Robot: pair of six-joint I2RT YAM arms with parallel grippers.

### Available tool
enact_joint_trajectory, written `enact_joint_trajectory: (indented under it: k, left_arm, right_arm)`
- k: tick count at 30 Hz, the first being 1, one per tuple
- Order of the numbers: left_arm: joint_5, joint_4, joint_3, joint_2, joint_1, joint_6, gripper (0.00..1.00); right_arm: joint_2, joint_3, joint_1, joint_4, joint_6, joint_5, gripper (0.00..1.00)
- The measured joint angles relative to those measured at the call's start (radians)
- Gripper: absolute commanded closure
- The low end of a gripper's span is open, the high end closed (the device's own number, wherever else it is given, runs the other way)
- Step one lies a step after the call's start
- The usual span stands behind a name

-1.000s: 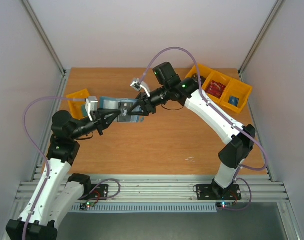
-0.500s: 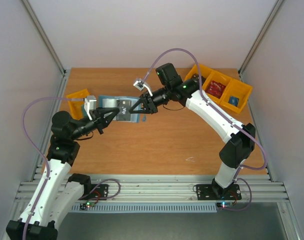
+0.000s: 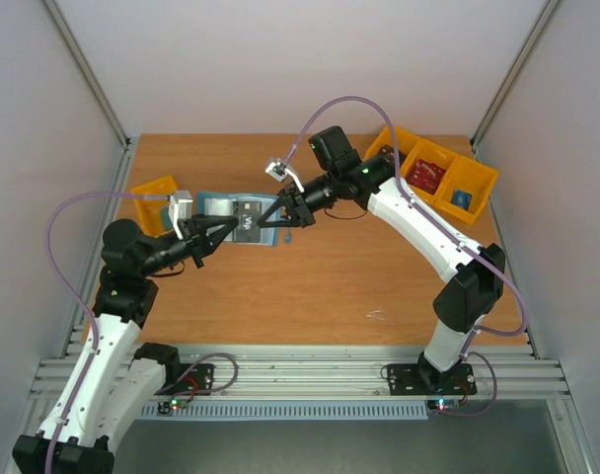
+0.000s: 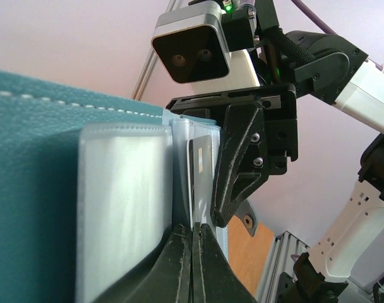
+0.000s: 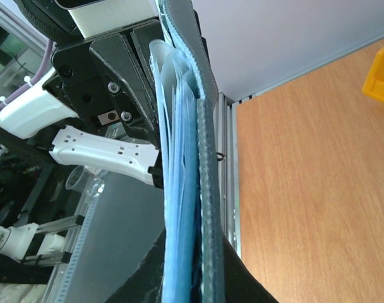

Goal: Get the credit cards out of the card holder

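Observation:
The teal-blue card holder (image 3: 221, 209) hangs open above the table, held between both grippers. A dark grey credit card (image 3: 248, 219) with white lettering shows in its slots. My left gripper (image 3: 228, 228) is shut on a thin inner sleeve; in the left wrist view its fingertips (image 4: 193, 238) pinch the sleeve's edge beside the clear pockets (image 4: 122, 202) and the dark card (image 4: 201, 165). My right gripper (image 3: 266, 219) is shut on the holder's opposite edge. In the right wrist view the card holder (image 5: 191, 145) stands edge-on, blue sleeves and teal cover clamped in the right gripper (image 5: 193, 259).
A yellow bin (image 3: 154, 190) sits at the table's left behind the left gripper. Joined yellow bins (image 3: 483, 178) at the back right hold a red lumpy object (image 3: 427, 177) and a small blue thing (image 3: 462, 197). Grey walls close in both sides.
The right gripper's jaws have closed on the card holder's right edge. The holder and both grippers shifted only slightly.

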Motion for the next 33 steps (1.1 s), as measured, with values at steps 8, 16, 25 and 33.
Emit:
enact_joint_trajectory:
  k: [8, 16, 25, 33]
  left_arm:
    - [0.007, 0.009, 0.0, 0.0, 0.013, -0.001, 1.0]
    - [0.0, 0.033, 0.0, 0.002, 0.021, -0.027, 1.0]
    - [-0.017, 0.019, 0.0, 0.001, 0.023, -0.01, 1.0]
    - [-0.01, -0.018, 0.001, 0.001, 0.025, 0.034, 1.0]
  right_arm:
    - [-0.004, 0.0, -0.035, -0.013, 0.004, -0.016, 0.83]
    - [-0.018, 0.0, -0.055, -0.011, 0.016, -0.014, 0.99]
    - [-0.023, -0.001, -0.058, -0.013, -0.004, -0.003, 0.99]
    - [-0.045, -0.039, -0.065, -0.013, -0.023, 0.001, 0.99]
